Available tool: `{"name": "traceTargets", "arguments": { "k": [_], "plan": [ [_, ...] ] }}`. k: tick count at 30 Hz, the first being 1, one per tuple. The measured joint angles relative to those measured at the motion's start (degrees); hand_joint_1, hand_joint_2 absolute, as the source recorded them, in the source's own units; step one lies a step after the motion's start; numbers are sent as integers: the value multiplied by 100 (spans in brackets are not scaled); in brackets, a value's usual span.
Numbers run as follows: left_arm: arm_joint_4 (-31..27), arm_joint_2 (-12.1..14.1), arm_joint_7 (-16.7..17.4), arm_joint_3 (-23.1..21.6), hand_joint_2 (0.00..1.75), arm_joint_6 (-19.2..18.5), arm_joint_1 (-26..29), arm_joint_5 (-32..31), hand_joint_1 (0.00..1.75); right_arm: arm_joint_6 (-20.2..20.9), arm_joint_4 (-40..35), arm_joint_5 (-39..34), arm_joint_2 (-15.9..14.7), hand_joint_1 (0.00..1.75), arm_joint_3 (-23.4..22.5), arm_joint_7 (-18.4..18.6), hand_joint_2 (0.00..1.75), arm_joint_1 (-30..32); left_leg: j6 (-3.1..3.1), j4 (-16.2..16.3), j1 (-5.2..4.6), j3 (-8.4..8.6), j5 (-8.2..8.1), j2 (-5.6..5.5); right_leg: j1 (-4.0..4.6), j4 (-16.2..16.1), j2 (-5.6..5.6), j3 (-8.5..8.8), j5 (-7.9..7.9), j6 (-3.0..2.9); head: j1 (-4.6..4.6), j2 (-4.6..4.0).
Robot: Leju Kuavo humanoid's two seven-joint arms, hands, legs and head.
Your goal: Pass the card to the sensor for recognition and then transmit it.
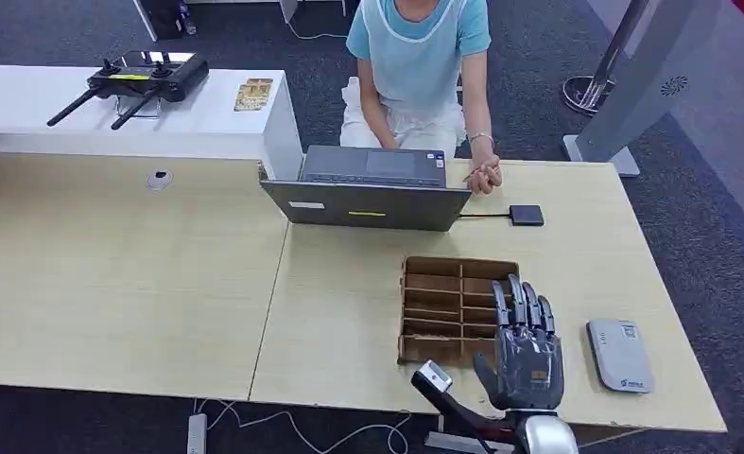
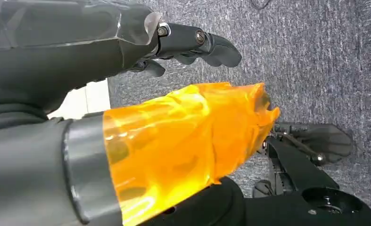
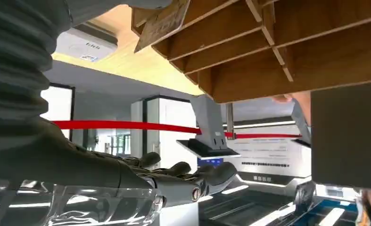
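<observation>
A brown wooden card box (image 1: 443, 303) with several slots stands near the table's front edge; its ribs (image 3: 277, 56) show close up in the right wrist view. My right hand (image 1: 527, 345) hovers over the box's front right part, fingers stretched forward and apart, holding nothing (image 3: 174, 181). A brown card-like piece (image 3: 160, 21) sticks out at the box's corner. The white sensor (image 1: 620, 355) lies flat on the table to the right of the hand, also seen as (image 3: 86, 44). My left hand (image 2: 127, 94), its thumb wrapped in orange tape, hangs over grey carpet with nothing in it.
A person sits behind the table with a hand (image 1: 484, 175) beside an open laptop (image 1: 368, 200). A small black device (image 1: 527, 215) on a cable lies right of the laptop. A white counter (image 1: 216, 123) at the back left carries a black controller (image 1: 141, 80).
</observation>
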Motion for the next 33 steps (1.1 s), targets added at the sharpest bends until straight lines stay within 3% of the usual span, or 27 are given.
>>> {"name": "traceTargets", "arguments": {
  "k": [6, 13, 21, 33],
  "plan": [
    [0, -2, -39, 39, 0, -4, 1, 2, 0, 334, 2, 0, 212, 0, -356, -258, 175, 68, 0, 0, 0, 0, 0, 0, 0, 0, 0, 0, 0, 0, 0, 2],
    [0, -17, -55, 83, 0, -4, 0, 2, 0, 596, 0, 0, 336, 0, -620, -208, 175, 76, 0, 0, 0, 0, 0, 0, 0, 0, 0, 0, 0, 0, 0, 0],
    [0, -61, -59, 199, 0, 2, -1, 2, 0, 804, -7, 0, 391, 0, -765, -120, 175, 90, 0, 0, 0, 0, 0, 1, 0, 0, 1, 0, 0, 0, 0, 2],
    [0, -96, -42, 297, 0, 7, -2, 2, 0, 1058, -4, 0, 562, 10, -900, -330, 175, 104, 0, 0, 0, 0, 0, 1, 0, 0, 1, 0, 0, 0, 2, 0]
  ]
}}
